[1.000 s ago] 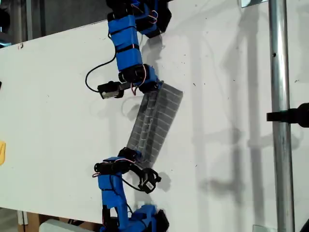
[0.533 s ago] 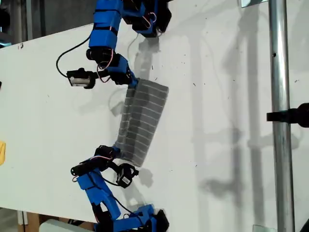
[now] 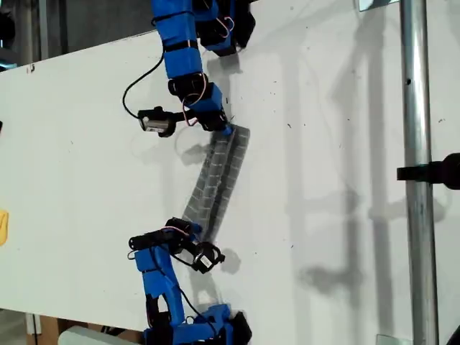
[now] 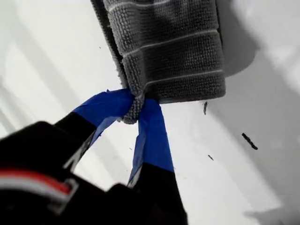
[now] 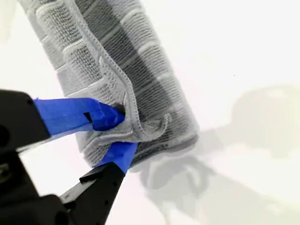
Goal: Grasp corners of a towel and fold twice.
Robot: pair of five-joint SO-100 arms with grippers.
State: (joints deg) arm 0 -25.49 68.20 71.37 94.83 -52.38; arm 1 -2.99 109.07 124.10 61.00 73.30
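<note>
The towel (image 3: 218,181) is grey with thin pale stripes, on a seemingly white table (image 3: 86,144), between blue arms (image 3: 183,57).

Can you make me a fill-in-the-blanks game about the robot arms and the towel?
1. One gripper is shut on a ____ of the towel.
2. The towel is grey with thin pale ____.
3. The tape on my first gripper and my second gripper is ____.
4. The table is ____.

Missing words: corner; stripes; blue; white
</note>
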